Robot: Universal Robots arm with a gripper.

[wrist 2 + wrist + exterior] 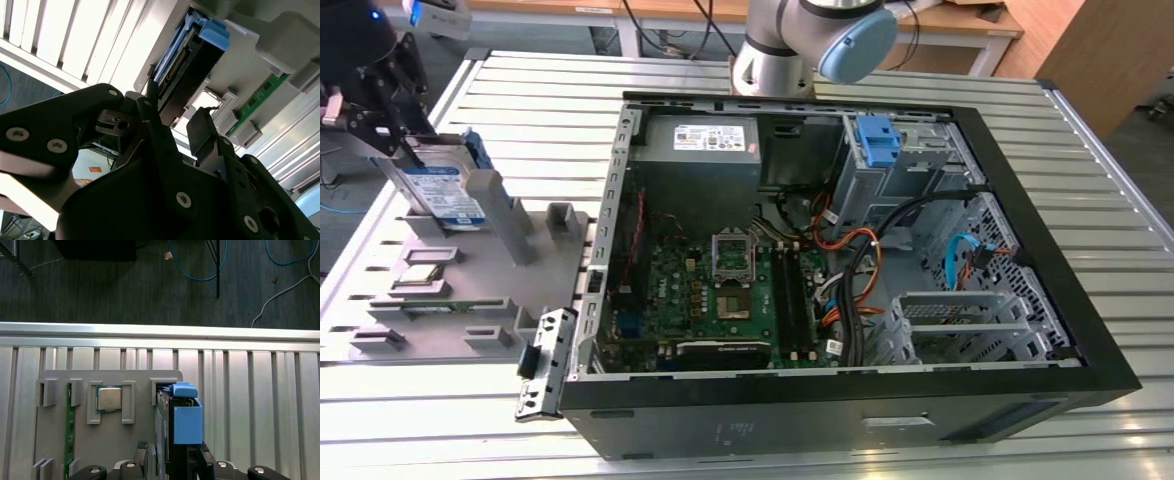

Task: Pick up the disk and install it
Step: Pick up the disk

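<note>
The gripper [175,100] is straddling the upper edge of the disk [443,190]. I cannot tell whether it is clamping the disk or standing just clear of it. The disk is standing on edge in a slot of the grey fixture tray [460,300], at the exterior view's left, with its blue-and-white label showing and its blue frame [187,422] running along the edge.

The tray is also carrying other parts. A processor chip [109,399] is lying flat in a square pocket just beside the disk's slot, and a green memory stick [70,430] is sitting on edge between small grey posts further along.

The tray is lying on a slatted metal table [534,90]. Beside it, the open computer case [1107,370] is resting on its side. Inside the case, the motherboard [720,290] is lying on the floor, the grey power supply [716,138] is sitting in a far corner, and a bare blue bracket [878,138] is sitting in the drive bay next to it.
</note>
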